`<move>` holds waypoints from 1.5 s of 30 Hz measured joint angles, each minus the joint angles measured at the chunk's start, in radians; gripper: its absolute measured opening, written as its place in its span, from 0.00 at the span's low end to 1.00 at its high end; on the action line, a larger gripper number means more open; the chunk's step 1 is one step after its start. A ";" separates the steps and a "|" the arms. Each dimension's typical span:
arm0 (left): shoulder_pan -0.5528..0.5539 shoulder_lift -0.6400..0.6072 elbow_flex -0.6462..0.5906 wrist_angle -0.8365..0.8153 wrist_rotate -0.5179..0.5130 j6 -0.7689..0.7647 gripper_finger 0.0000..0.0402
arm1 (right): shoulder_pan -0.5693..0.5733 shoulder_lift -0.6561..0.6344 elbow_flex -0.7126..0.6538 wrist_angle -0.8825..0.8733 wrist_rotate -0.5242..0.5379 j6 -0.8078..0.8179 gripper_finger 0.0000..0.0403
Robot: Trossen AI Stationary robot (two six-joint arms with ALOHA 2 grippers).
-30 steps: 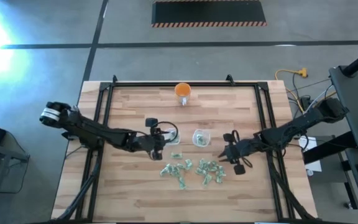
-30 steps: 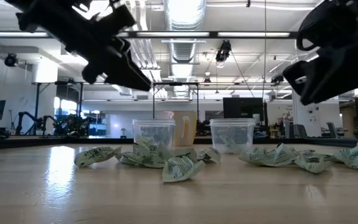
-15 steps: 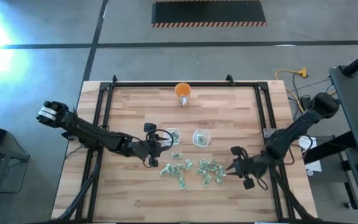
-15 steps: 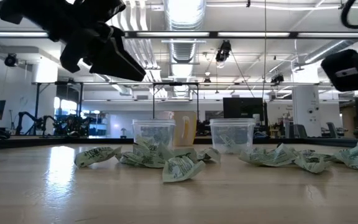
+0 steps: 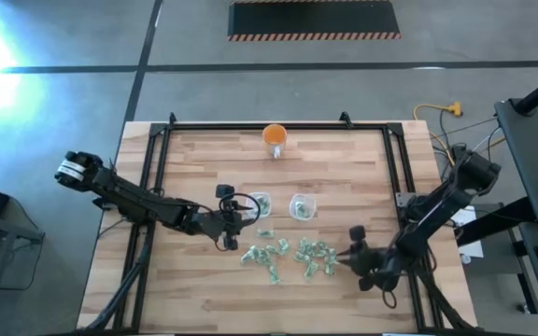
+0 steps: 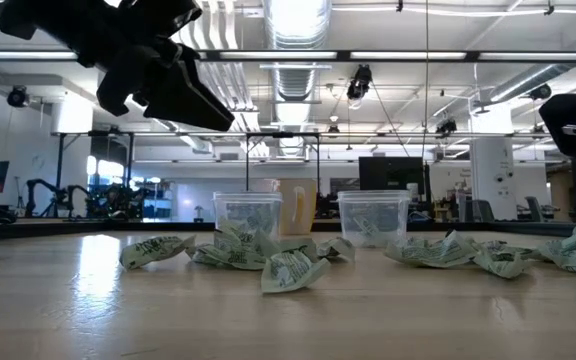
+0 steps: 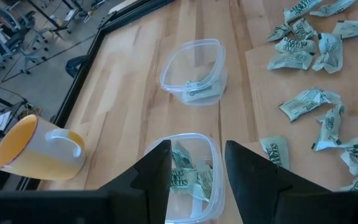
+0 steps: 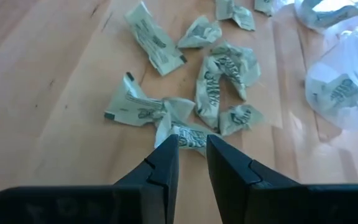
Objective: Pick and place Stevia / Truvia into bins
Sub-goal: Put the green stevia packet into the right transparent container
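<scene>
Many crumpled green-and-white sachets (image 5: 292, 254) lie loose on the wooden table, in front of two clear bins. The left bin (image 5: 260, 203) holds several sachets (image 7: 188, 174); the right bin (image 5: 302, 206) holds at least one (image 7: 194, 90). My left gripper (image 7: 197, 149) is open and hovers above the left bin's near-left rim (image 7: 211, 149). My right gripper (image 8: 192, 142) is open with a narrow gap, low over the right end of the pile (image 5: 320, 257). Its tips stand at the edge of one crumpled sachet (image 8: 185, 132).
An orange cup (image 5: 275, 136) stands near the table's far edge, behind the bins, and shows between them in the low view (image 6: 298, 205). Black frame rails (image 5: 157, 159) run along the table's sides. Bare wood lies near the pile toward the near edge.
My right gripper has moved toward the table's near edge and come down to the right end of the sachet pile. My left gripper drew back a little from the left bin toward the left and rose, then held still. The sachets and bins have not moved.
</scene>
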 joint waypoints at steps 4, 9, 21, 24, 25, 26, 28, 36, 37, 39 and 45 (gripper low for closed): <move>-0.001 0.000 0.000 0.000 0.000 0.000 0.34 | 0.003 0.017 0.017 -0.013 -0.012 0.034 0.18; -0.001 0.000 -0.001 0.000 0.000 0.000 0.34 | 0.013 -0.014 0.027 -0.108 -0.016 0.126 0.18; 0.000 0.000 -0.006 0.000 0.000 -0.020 0.34 | 0.008 0.059 0.027 -0.061 -0.011 0.113 0.23; 0.000 0.000 -0.011 0.000 0.000 -0.022 0.34 | 0.008 0.078 0.027 -0.050 -0.001 0.112 0.27; 0.000 0.000 -0.013 0.001 0.000 -0.023 0.34 | 0.008 0.082 0.027 -0.051 0.009 0.115 0.29; 0.000 0.000 -0.015 0.000 0.000 -0.023 0.34 | 0.008 0.083 0.027 -0.051 0.015 0.115 0.31; 0.000 0.000 -0.016 0.000 0.000 -0.023 0.34 | 0.008 0.081 0.027 -0.048 0.028 0.115 0.34; 0.000 0.000 -0.017 0.001 0.000 -0.023 0.34 | -0.020 0.082 0.027 0.035 0.038 0.042 0.43; 0.000 0.000 -0.017 0.001 0.000 -0.023 0.34 | -0.024 0.083 0.027 0.044 0.037 0.036 0.43; 0.000 0.000 -0.017 0.001 0.000 -0.023 0.34 | -0.029 0.083 0.028 0.048 0.035 0.032 0.43; 0.000 0.000 -0.017 0.001 0.000 -0.023 0.34 | -0.032 0.083 0.027 0.048 0.014 0.033 0.41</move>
